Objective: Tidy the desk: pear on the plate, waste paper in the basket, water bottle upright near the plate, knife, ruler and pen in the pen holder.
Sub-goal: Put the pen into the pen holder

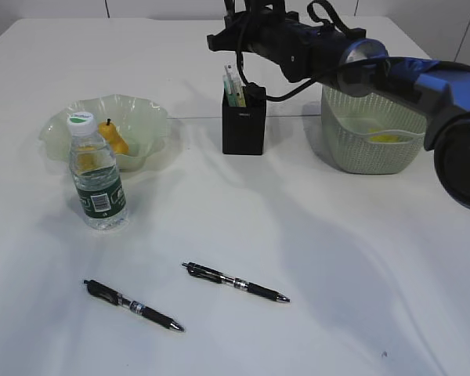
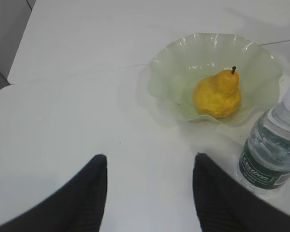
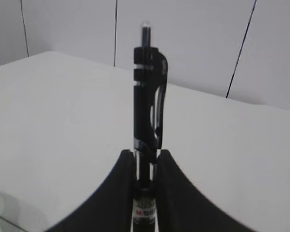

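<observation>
My right gripper is shut on a black pen, whose clip end points up. In the exterior view this gripper hovers over the black pen holder, and the pen hangs down toward its opening. Pale slim items stand in the holder; I cannot tell ruler from knife. The pear lies in the green ruffled plate. The water bottle stands upright beside it. My left gripper is open over bare desk, holding nothing.
Two more black pens lie on the front of the desk. The sage green basket stands right of the holder with something pale yellow inside. The right arm spans the back right.
</observation>
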Tool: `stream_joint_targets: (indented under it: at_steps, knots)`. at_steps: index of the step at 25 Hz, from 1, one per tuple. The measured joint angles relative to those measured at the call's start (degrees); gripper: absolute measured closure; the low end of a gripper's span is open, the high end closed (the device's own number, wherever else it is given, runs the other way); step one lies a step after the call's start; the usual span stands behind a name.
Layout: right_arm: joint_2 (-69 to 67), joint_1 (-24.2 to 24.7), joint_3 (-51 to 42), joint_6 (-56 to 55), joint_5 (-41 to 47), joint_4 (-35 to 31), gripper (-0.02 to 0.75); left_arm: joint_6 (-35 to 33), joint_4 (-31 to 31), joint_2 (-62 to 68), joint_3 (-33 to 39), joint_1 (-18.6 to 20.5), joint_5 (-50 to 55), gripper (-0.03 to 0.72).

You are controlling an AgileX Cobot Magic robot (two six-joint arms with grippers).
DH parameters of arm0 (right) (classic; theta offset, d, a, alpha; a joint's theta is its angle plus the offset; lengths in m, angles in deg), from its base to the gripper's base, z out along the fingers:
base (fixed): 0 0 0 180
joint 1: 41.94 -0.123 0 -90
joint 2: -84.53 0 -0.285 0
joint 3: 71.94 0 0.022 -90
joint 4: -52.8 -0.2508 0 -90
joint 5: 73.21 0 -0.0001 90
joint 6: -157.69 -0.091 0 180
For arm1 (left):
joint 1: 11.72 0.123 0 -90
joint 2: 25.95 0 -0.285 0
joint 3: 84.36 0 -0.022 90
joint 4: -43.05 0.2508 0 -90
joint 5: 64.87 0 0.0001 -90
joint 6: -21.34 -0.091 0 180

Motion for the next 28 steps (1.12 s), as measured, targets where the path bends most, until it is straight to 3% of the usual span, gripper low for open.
stream_joint_targets:
  at_steps: [5,13,28]
  knots:
    - [1.45,0.00,-4.14,0.00,-6.33,0.95,0.665,0.00,1.14,0.00,0.00,0.00,0.19,0.286]
    - [8.31,0.00,-22.42,0.00,-27.76,1.16,0.665,0.00,1.53,0.00,0.00,0.00,0.39,0.286]
    - [10.17,-0.13,-31.26,-0.36,-27.55,2.38,0.665,0.00,1.53,0.00,0.00,-0.12,2.03,0.286]
